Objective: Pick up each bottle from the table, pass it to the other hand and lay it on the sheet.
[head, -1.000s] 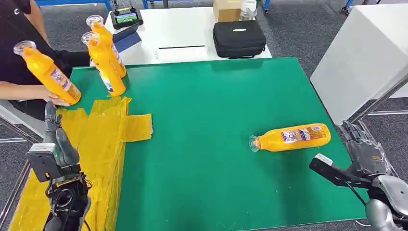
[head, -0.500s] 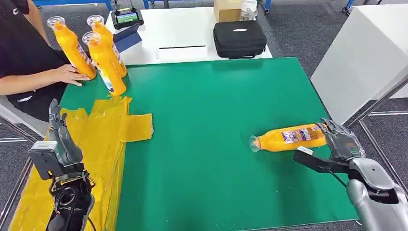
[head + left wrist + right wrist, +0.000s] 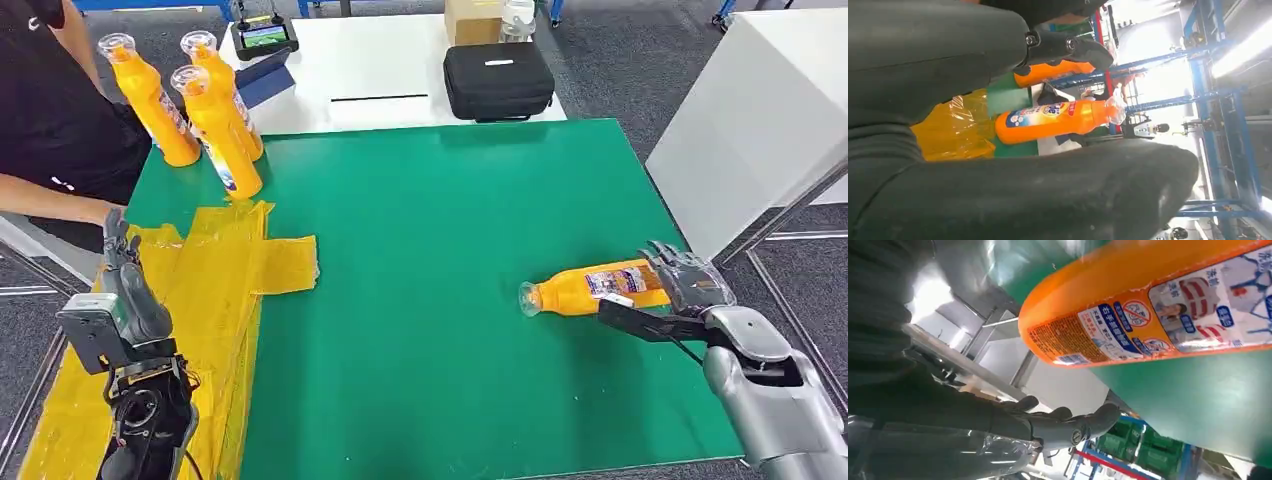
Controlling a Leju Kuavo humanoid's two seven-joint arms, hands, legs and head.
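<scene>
An orange bottle (image 3: pixel 590 287) with a clear cap lies on its side on the green table (image 3: pixel 440 230), cap pointing left. My right hand (image 3: pixel 682 290) is at its base end, fingers spread over the far side, not closed on it. The right wrist view shows the labelled bottle (image 3: pixel 1148 305) close above the parted fingers (image 3: pixel 1063 422). My left hand (image 3: pixel 125 290) stands open and empty over the yellow sheet (image 3: pixel 220 280). Three more orange bottles (image 3: pixel 215 135) stand upright at the far left corner, two of them (image 3: pixel 1058 117) in the left wrist view.
A person's arm (image 3: pixel 50 195) rests at the table's left edge beside the sheet. Behind the green table a white table carries a black case (image 3: pixel 497 80), a box and a controller (image 3: pixel 263 35). A white cabinet (image 3: pixel 760 110) stands to the right.
My right hand moved left and forward from the table's edge to the lying bottle's base. The person set a third bottle upright with the others and drew the hand back.
</scene>
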